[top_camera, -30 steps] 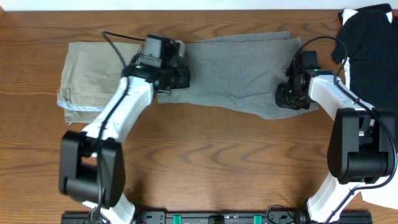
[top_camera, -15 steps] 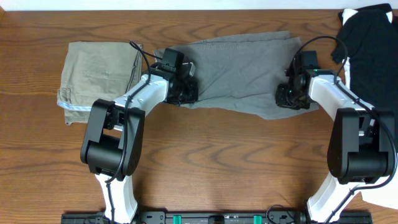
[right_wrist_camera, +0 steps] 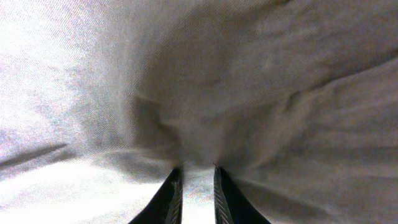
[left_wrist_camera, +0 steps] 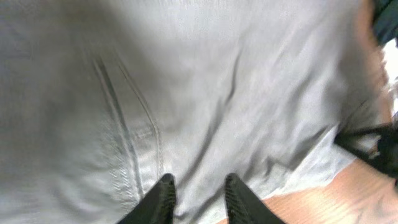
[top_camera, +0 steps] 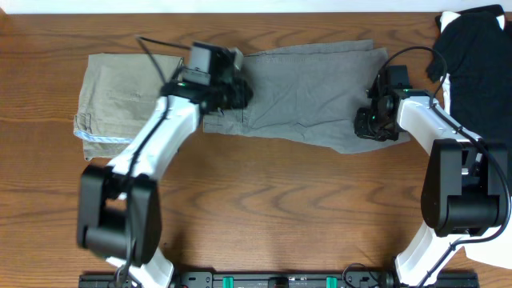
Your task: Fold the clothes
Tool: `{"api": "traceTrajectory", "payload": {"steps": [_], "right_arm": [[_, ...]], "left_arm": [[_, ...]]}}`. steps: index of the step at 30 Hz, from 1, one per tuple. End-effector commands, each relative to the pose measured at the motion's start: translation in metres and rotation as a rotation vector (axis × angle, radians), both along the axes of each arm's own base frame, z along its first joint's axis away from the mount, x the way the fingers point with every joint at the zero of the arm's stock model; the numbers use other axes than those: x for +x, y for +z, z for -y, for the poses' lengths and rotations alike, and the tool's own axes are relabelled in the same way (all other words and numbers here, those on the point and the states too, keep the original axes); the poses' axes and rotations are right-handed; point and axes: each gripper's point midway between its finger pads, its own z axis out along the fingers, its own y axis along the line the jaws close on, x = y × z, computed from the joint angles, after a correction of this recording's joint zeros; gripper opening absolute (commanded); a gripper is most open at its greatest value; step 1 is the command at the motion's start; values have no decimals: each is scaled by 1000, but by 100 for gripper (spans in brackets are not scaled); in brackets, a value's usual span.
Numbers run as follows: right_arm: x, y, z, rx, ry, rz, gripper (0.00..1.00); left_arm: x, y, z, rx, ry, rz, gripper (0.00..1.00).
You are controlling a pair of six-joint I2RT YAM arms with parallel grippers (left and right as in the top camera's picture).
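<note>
The left gripper (left_wrist_camera: pixel 198 185) now has its fingers parted, with grey cloth showing in the gap and nothing caught between them; half a second ago it was shut and drawn in low over the near left edge of the grey shorts (top_camera: pixel 312 88). Since then the arm has swung back out, so in the overhead view the gripper sits over the far left end of the shorts, close to where it was a second ago. The shorts are spread across the middle of the table (top_camera: pixel 280 200) again, with the left hem flat and a seam and pocket line running under the left fingers. The right gripper (right_wrist_camera: pixel 196 173) has not moved: its fingers are nearly together, pinching a pucker of the same grey cloth at the near right corner. To the left the khaki shorts (top_camera: pixel 120 88) lie already folded, just beside the grey pair, and a black garment (top_camera: pixel 480 56) waits at the far right corner. As I read it, the left side's pull was given up and no fold has been made yet, so that end needs a fresh grip.
</note>
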Motion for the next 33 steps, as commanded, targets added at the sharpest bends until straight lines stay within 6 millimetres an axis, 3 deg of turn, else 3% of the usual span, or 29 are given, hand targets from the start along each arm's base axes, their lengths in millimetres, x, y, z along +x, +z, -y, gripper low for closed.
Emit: {"api": "traceTrajectory", "payload": {"steps": [1, 7, 11, 17, 23, 25, 28, 33], "right_arm": [[-12, -13, 8, -39, -16, -47, 17], [-12, -13, 8, -38, -16, -44, 17], [-12, -13, 8, -39, -15, -45, 18], [-12, -13, 8, -38, -15, -45, 18], [-12, -13, 8, -39, -15, -45, 18], [-12, -13, 8, -39, -15, -45, 18], [-12, -13, 8, -39, -16, -45, 19], [-12, -13, 8, -39, -16, -44, 19]], "left_arm": [[12, 12, -20, 25, 55, 41, 32], [12, -18, -23, 46, 62, -28, 32], [8, -58, -37, 134, 102, -116, 32], [-13, -114, -54, 231, 125, -286, 31], [-22, -155, -59, 254, 120, -369, 26], [-22, -156, -59, 255, 120, -372, 24], [-15, -138, -56, 236, 120, -330, 24], [18, -67, -49, 182, 133, -127, 24]]}}
